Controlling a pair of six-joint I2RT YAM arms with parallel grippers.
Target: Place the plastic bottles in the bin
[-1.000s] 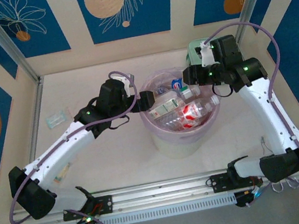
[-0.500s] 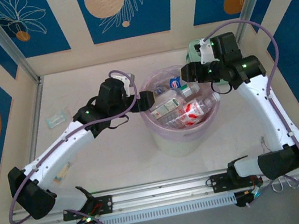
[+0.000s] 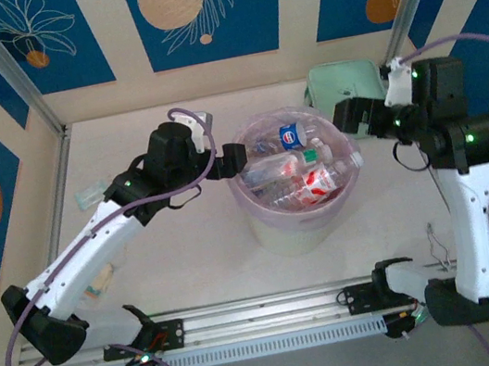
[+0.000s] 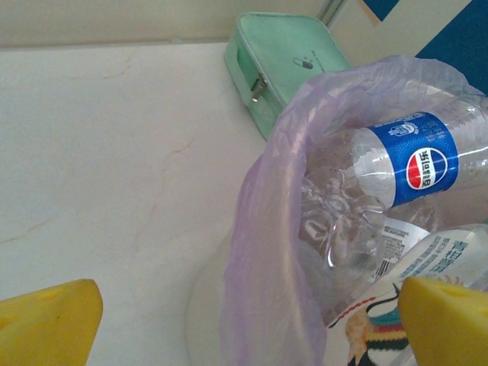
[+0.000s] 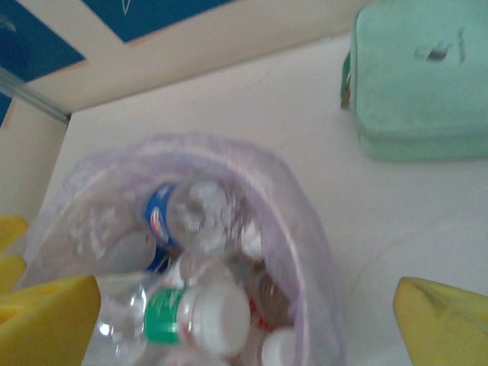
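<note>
Plastic bottles (image 3: pixel 306 184) pile in the bin (image 3: pixel 277 234) — lower ones buried; left gripper (image 3: pixel 233 159) and right gripper (image 3: pixel 344 119) spread, empty.

One bin (image 3: pixel 295 231) stands at the centre of the frame. In it lies a heap of plastic bottles (image 3: pixel 266 172). At least four can be told apart: one blue-labelled bottle (image 3: pixel 291 135), one green-capped bottle (image 3: pixel 315 151), one red-white-labelled bottle (image 3: pixel 309 187) and one clear one. The jumble hides the full count. One mint green case (image 3: pixel 347 83) sits at upper right. Two flat packets lie on the worktop (image 3: pixel 190 248) at left, an upper packet (image 3: pixel 93 193) and a lower packet (image 3: pixel 101 281).
</note>
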